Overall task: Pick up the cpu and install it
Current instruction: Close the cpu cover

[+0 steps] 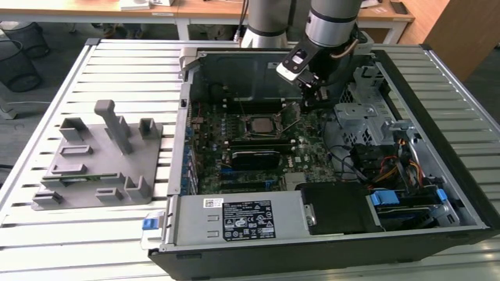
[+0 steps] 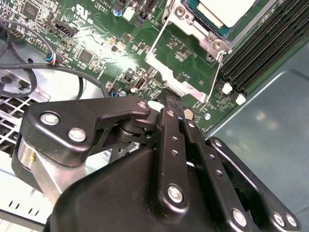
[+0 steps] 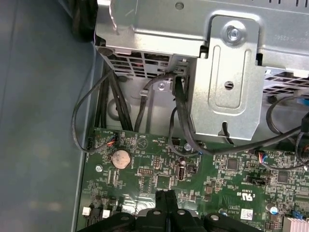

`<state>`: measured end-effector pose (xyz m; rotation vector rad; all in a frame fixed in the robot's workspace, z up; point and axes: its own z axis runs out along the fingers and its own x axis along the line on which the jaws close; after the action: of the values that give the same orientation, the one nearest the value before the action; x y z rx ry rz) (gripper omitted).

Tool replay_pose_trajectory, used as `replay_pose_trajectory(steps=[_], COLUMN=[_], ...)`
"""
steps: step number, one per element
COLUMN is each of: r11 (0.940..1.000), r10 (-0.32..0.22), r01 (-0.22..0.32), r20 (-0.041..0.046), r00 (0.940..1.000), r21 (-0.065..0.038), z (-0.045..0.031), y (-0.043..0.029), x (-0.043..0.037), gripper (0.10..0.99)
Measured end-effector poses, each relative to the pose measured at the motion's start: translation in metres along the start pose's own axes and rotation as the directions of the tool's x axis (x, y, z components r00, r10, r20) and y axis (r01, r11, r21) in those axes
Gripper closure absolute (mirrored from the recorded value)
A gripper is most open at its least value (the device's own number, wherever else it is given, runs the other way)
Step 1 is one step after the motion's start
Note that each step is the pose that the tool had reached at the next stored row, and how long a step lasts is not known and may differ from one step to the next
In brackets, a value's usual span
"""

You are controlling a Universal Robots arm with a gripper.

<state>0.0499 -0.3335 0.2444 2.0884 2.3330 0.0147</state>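
The cpu lies flat in its socket in the middle of the motherboard, silver top up. In the second wrist view the cpu sits inside the metal socket frame, with the hinged load plate swung open towards my fingers. My gripper hangs inside the computer case, beside the socket on the exterior view's right. It is shut, with both black fingers pressed together and nothing between them. The tips hover just off the edge of the open load plate, close above the board.
A metal drive cage with black cables stands close beyond the fingers. Memory slots run beside the socket. A grey fixture sits on the slatted table at the exterior view's left. The power supply fills the case's near end.
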Motion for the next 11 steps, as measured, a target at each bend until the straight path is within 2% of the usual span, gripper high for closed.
replay_pose_trajectory(steps=[11], r11=[1.0000], r10=[0.000], r01=[0.000], r20=[0.0000], r00=[1.0000], r21=[0.002], z=[-0.0016], y=[-0.0054], x=[0.0007], gripper=[0.980])
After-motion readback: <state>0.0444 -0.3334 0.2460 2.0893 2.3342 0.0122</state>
